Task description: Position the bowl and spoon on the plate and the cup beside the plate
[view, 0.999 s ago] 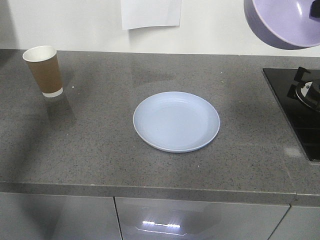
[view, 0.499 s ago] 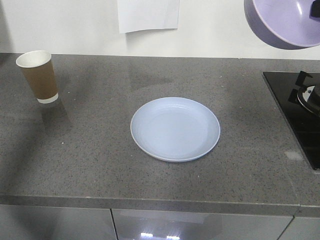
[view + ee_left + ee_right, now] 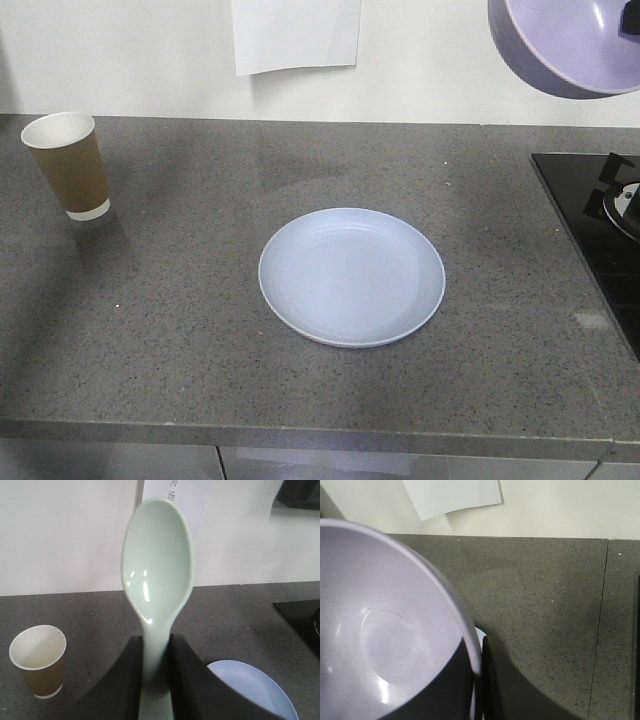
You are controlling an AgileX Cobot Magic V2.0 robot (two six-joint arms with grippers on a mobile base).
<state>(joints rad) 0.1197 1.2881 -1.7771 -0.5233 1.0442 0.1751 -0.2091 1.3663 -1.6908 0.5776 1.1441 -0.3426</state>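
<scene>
Cup (image 3: pixel 66 165) sits frame-left, stove (image 3: pixel 592 250) right; left tool (image 3: pixel 156 655) pinches spoon (image 3: pixel 158 565), right tool (image 3: pixel 476 680) pinches bowl (image 3: pixel 385 630) rim.

— What is under me?
— A dark grey speckled counter (image 3: pixel 180 300). The pale blue plate (image 3: pixel 351 277) lies flat near its middle.
— Anything else on it?
— I see the brown paper cup (image 3: pixel 68 165) upright at the far left (well apart from the plate), and a black hob (image 3: pixel 598 245) at the right edge.
</scene>
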